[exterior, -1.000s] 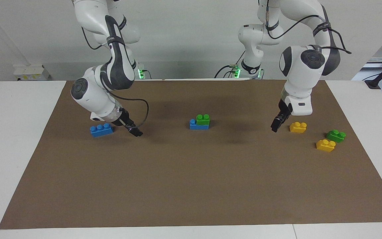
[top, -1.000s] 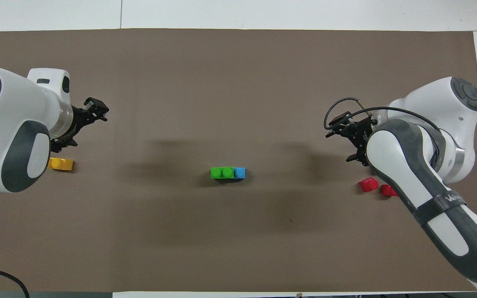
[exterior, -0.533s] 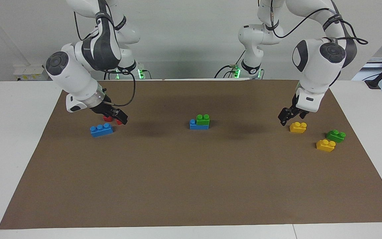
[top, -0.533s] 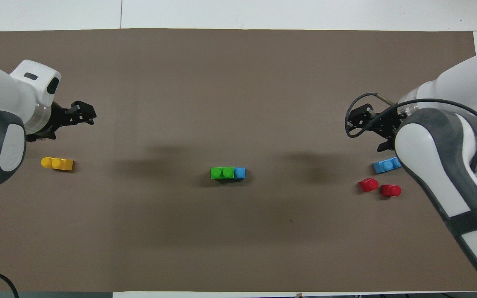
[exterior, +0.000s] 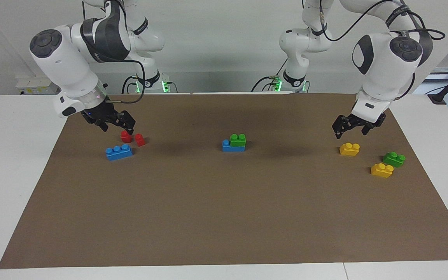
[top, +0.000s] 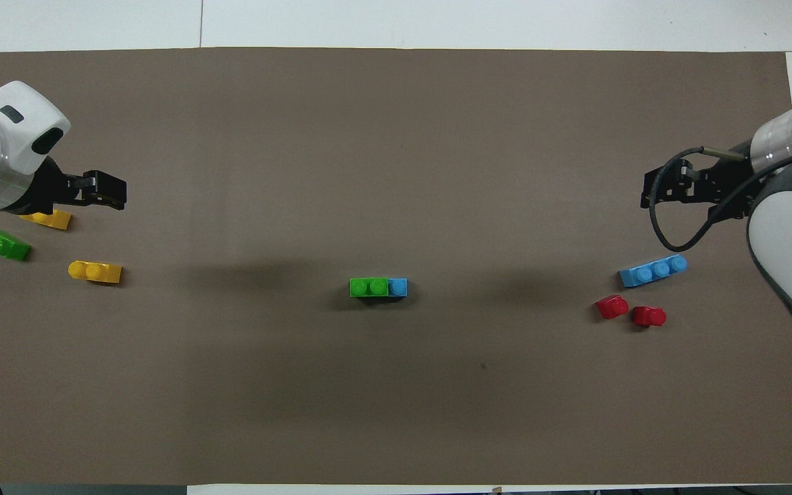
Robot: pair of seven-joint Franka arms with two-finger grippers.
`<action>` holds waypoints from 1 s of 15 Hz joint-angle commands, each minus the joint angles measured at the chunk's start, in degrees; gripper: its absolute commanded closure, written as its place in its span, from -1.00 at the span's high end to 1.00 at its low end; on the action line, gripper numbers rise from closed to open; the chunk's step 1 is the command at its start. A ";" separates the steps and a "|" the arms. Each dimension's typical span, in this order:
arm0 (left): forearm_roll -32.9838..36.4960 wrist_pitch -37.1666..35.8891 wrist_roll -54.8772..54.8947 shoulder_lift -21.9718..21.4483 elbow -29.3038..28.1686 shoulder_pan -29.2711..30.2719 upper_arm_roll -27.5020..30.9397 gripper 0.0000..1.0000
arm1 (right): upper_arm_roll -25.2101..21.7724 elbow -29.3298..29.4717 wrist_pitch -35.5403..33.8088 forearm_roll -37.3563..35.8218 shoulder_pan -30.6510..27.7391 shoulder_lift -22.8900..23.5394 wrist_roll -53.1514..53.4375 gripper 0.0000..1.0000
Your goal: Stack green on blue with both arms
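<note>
Brown matting (exterior: pixel 224 217) covers a white table (exterior: pixel 14 175) before a pale wall. In the facing view, at the frame's centre, a green brick (exterior: pixel 238 140) sits stacked on a blue brick (exterior: pixel 228 146), leaving one blue stud bare. At centre left a second blue brick (exterior: pixel 119 152) lies just below two red bricks (exterior: pixel 132 138). At centre right are two yellow bricks (exterior: pixel 349 149) and a second green brick (exterior: pixel 394 159). The right gripper (exterior: pixel 119 123) hangs at upper left, over the mat just above the red pair, jaws spread wide and empty. The left gripper (exterior: pixel 354 126) hangs at upper right, over the mat above the upper yellow brick, jaws also wide and empty.

In the overhead view the stack shows at centre, green brick (top: pixel 368 287) over the blue brick (top: pixel 398 287). The second blue brick (top: pixel 653 270) and red bricks (top: pixel 630 311) sit at centre right, below the right gripper (top: pixel 664 189) at the right edge. At the left edge the left gripper (top: pixel 104 190) is over the mat beside one yellow brick (top: pixel 49 219); the second green brick (top: pixel 4 245) lies just below it.
</note>
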 commanded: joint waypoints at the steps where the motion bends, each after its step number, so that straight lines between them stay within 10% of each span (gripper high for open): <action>1: -1.27 -4.21 3.89 -0.19 2.98 0.41 -0.17 1.00 | 0.76 3.23 -5.59 -1.04 -1.65 -1.36 -3.26 1.00; 15: -6.72 -6.41 3.89 -0.19 6.41 1.64 0.09 1.00 | 0.85 2.53 -9.91 -1.13 -1.91 -6.46 -6.15 1.00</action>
